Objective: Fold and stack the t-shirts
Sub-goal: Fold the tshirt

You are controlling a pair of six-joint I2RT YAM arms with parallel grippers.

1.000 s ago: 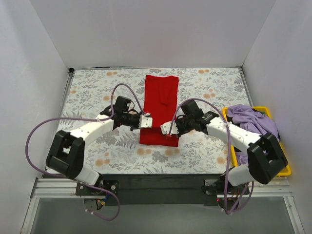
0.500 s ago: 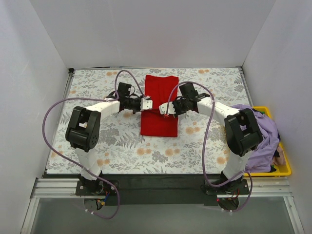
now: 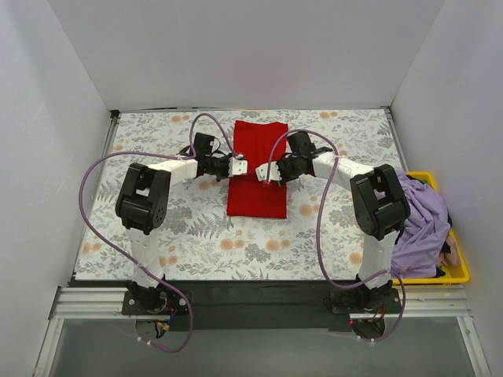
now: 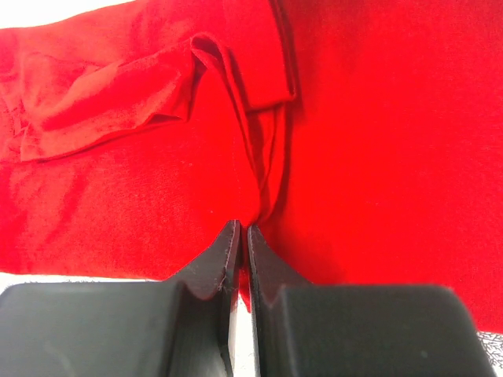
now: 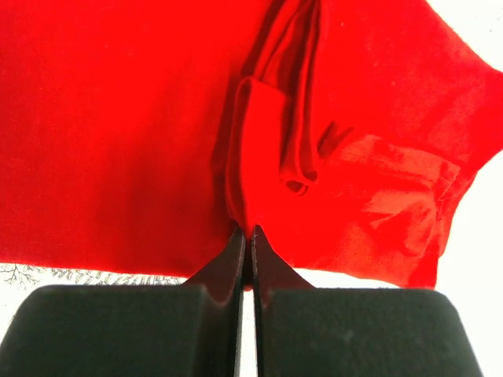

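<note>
The red t-shirt point(image 3: 257, 169) lies as a long folded strip down the middle of the table. My left gripper point(image 3: 242, 166) is shut on its left edge, and red cloth is pinched between its jaws in the left wrist view point(image 4: 243, 229). My right gripper point(image 3: 260, 172) is shut on the shirt's right side, with a raised fold of red cloth point(image 5: 259, 157) at its tips in the right wrist view point(image 5: 249, 231). The pale lilac t-shirt point(image 3: 420, 212) is heaped in the yellow bin point(image 3: 460, 271) at the right.
The table point(image 3: 157, 220) has a grey floral cover. White walls stand on three sides. Purple cables loop from both arms over the table.
Both grippers have moved from the shirt's near end towards the far end, carrying its near edge. The red strip now lies shorter on the table, with its near end drawn back.
</note>
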